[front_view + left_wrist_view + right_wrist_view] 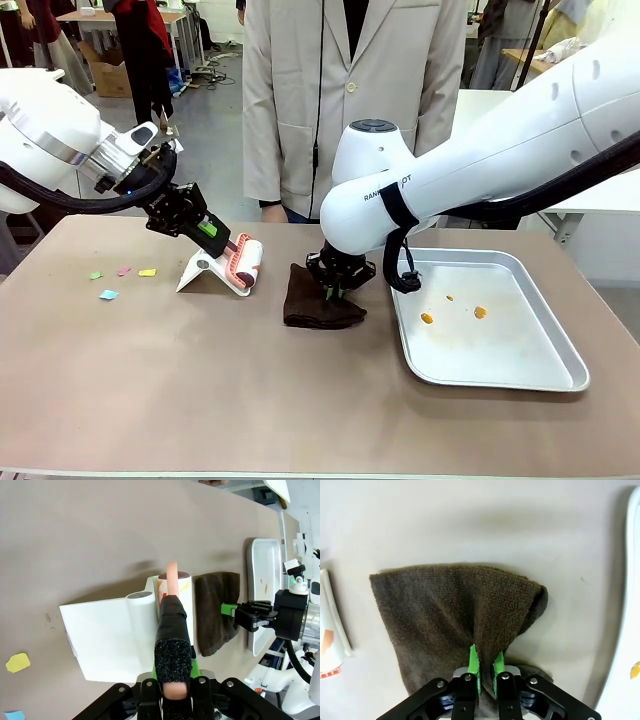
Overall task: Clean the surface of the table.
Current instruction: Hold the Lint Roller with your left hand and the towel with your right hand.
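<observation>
Front view: taupe-brown bench [200, 400] across the whole lower frame, pale edge along the bottom. At left centre, left hand [212, 232] clamped tight on the pink handle of a lint roller [246, 262]. Roller head tilted down toward the right, touching or just above a white stand [203, 272]; hard to tell which from this angle. In the left wrist view, handle pinched between the two fingers, roll lying just beside the stand's white tube.

At frame centre, right hand [336, 292] pointing straight down, closed on a dark brown cloth [310, 308] bunched on the bench. In the right wrist view, green pads nipping a raised fold of the cloth, the rest spread flat on the surface.

At right, metal tray [500, 384] on the bench just beside the cloth, a few orange crumbs [427, 318] inside.

At far left, four small paper scraps [108, 295], green, pink, yellow and blue, loose on the bench and apart from the stand.

At top centre, person [350, 90] in a beige coat standing at the far edge.
</observation>
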{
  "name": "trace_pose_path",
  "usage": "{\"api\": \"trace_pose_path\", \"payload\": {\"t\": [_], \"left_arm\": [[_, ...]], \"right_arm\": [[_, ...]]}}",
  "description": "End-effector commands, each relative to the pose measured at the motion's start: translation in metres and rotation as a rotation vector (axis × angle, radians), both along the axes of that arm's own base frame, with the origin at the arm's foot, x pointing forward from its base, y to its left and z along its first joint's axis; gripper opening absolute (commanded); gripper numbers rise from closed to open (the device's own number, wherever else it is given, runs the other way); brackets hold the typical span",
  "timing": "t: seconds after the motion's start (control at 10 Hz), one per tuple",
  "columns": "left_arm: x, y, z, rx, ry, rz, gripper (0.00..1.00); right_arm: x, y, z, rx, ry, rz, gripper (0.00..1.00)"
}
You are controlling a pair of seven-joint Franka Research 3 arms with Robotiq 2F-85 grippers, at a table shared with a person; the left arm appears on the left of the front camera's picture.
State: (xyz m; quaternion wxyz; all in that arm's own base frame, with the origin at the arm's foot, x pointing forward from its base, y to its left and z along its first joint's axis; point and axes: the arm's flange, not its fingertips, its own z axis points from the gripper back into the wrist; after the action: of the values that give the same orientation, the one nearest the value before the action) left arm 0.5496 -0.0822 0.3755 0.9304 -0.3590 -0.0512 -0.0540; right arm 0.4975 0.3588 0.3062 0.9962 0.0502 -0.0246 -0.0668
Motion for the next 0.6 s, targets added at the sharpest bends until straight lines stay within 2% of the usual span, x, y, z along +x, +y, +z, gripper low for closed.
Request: {"api": "trace_pose_path", "payload": {"t": [0.0, 0.3, 0.4, 0.5], "left_arm": [[-0.008, 0.002, 0.004, -0.002, -0.018, 0.004, 0.00], [-0.011, 0.005, 0.008, -0.015, -0.024, 0.003, 0.00], [-0.012, 0.008, 0.011, -0.026, -0.027, 0.003, 0.00], [-0.015, 0.013, 0.015, -0.052, -0.022, -0.009, 0.00]], "right_arm": [[-0.001, -0.004, -0.018, 0.004, 0.052, 0.013, 0.00], [-0.001, -0.008, -0.016, 0.035, 0.073, 0.012, 0.00], [-0.001, -0.014, -0.015, 0.072, 0.082, 0.011, 0.00], [-0.003, -0.026, -0.010, 0.173, 0.098, 0.006, 0.00]]}}
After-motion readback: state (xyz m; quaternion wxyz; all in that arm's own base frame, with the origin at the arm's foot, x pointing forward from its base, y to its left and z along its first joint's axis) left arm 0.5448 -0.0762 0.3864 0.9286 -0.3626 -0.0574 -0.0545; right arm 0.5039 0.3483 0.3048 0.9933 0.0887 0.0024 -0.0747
